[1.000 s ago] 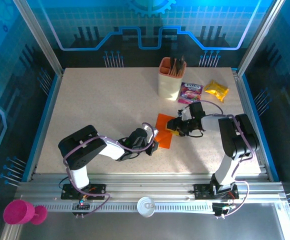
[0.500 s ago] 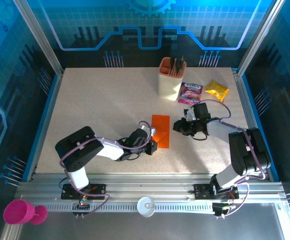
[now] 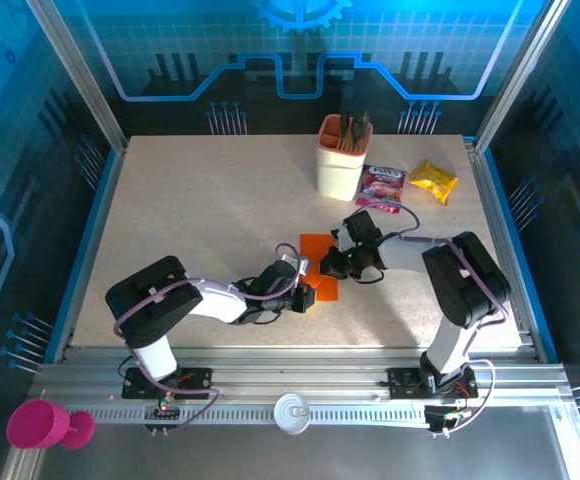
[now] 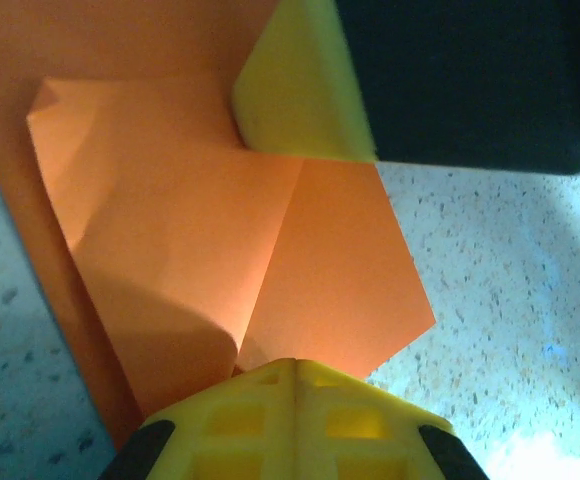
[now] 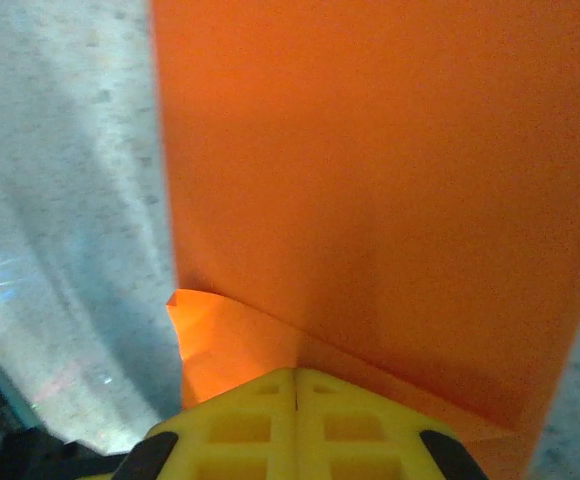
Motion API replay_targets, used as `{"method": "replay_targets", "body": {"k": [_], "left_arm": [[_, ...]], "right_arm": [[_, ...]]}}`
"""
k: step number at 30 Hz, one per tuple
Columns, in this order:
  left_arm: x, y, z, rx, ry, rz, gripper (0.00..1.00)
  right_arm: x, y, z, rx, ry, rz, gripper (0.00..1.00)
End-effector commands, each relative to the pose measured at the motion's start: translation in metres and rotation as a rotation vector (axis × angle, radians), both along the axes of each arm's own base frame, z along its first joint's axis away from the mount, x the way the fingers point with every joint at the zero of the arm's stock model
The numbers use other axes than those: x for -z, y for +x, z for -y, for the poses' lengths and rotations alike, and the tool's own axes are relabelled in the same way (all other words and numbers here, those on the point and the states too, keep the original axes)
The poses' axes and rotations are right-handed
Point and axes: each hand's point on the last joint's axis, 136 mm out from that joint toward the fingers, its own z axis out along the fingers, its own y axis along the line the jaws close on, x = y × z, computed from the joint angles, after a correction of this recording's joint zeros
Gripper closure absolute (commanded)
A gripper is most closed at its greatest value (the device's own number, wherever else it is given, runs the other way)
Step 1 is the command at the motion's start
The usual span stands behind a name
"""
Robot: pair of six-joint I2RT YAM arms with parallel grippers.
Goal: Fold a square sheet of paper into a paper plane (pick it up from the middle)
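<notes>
Pinning the paper (image 3: 313, 250), lengthwise toward the table's (image 3: 190, 220) far edge, under closed left gripper (image 3: 309, 296) at near end, closed right gripper (image 3: 326, 268) mid-right

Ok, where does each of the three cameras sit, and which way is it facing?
Top external: above and behind the bases, looking down on the speckled beige table; left arm and right arm reach to the thin bright orange sheet of paper.
Left wrist: on the left arm, looking down at the creased sheet; the yellow left jaws, shut, at the bottom edge.
Right wrist: on the right arm, looking down at a smooth stretch; the yellow right jaws, shut, at the bottom edge.
Shared: both wrist views show sheet and table.
</notes>
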Motion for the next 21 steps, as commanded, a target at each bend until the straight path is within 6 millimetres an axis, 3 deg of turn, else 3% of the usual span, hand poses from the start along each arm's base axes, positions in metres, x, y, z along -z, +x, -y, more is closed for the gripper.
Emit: {"method": "replay_targets", "body": {"k": [1, 4, 7, 9, 15, 21], "left_arm": [[-0.008, -0.005, -0.013, -0.001, 0.021, -0.04, 0.93], [-0.034, 0.008, -0.018, -0.03, -0.017, -0.012, 0.74], [-0.052, 0.021, -0.024, -0.042, -0.039, 0.017, 0.69], [-0.057, 0.029, -0.026, -0.043, -0.042, 0.022, 0.73], [-0.058, 0.044, -0.018, 0.007, -0.053, 0.041, 0.97], [-0.044, 0.05, -0.008, 0.035, -0.052, 0.021, 1.0]], "right_arm": [[0.015, 0.0, 0.007, 0.013, -0.04, -0.023, 1.0], [0.023, -0.004, 0.012, 0.016, -0.047, -0.037, 1.0], [0.026, -0.007, 0.014, 0.016, -0.048, -0.042, 1.0], [0.027, -0.008, 0.014, 0.019, -0.046, -0.044, 1.0], [0.03, -0.01, 0.015, 0.016, -0.05, -0.05, 1.0], [0.03, -0.009, 0.015, 0.02, -0.049, -0.049, 1.0]]}}
